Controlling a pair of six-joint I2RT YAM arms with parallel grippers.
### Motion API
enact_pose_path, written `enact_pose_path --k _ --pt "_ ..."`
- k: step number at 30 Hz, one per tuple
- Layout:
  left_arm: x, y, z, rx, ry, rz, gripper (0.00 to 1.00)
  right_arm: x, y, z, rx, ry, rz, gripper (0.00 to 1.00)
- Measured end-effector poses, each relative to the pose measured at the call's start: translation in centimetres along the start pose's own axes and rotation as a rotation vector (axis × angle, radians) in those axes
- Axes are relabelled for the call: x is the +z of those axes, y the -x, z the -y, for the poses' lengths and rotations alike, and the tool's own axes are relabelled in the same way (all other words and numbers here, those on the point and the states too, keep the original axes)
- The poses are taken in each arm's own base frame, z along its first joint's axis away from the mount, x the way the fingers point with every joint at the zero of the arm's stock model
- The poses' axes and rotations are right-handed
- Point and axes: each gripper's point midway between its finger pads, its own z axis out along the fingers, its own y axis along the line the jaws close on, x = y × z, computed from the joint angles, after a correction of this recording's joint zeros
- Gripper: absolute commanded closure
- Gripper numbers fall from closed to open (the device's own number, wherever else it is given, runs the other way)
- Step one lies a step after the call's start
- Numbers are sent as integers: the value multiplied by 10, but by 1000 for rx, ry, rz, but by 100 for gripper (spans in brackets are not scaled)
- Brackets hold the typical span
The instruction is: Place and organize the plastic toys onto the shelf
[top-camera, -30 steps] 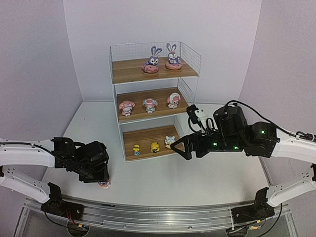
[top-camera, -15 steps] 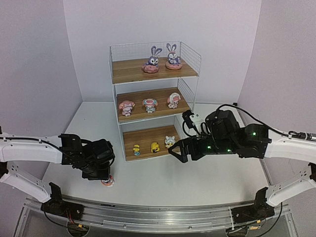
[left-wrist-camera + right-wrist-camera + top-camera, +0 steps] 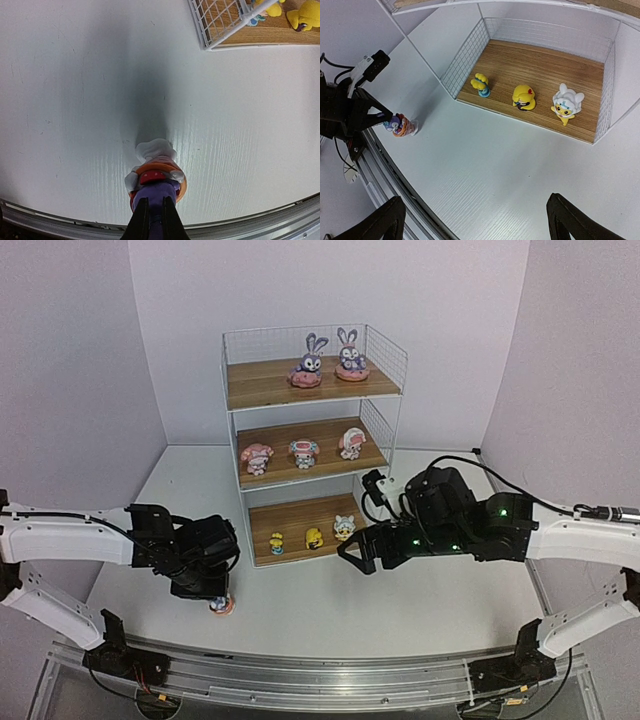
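Here, one purple bunny (image 3: pixel 155 182) is near the table's (image 3: pixel 420 610) near edge, left of centre, pinched by the left gripper (image 3: pixel 152 222).
Its ears are hidden between the fingers, and from above the arm covers all but its base and part of its head and body; whether that base touches the table is unclear. The right gripper (image 3: pixel 477 220) hangs spread wide before the shelf (image 3: pixel 228 370), whose bottom board holds three yellowish toys (image 3: pixel 524 97).

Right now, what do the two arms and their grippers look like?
Left arm and right arm: white links, black joints and wrists. Left gripper and right gripper: black, two-fingered. Green lights dot the right wrist; a black cable loops above it.
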Motion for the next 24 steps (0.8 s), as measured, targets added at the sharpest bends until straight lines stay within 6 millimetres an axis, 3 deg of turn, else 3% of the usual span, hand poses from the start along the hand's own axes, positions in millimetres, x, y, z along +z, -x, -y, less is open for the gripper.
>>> enact_pose_path --k 3,5,9,15,18,24 --pt "-2 -4 5 24 -33 -25 100 1 -4 -8 -42 49 -24 6" --pt "-7 -6 14 56 -90 -41 100 2 -12 -24 -103 149 -65 7" --pt "-25 -11 47 149 -287 -71 100 5 -43 -65 -249 415 -192 6" --pt "-65 -20 107 338 -649 -93 100 16 -84 -97 -420 631 -313 5" --pt "-82 -24 125 428 -772 -85 100 13 -90 -104 -489 686 -311 5" --pt "-103 -28 141 539 -902 -68 100 10 -80 -111 -575 725 -259 10"
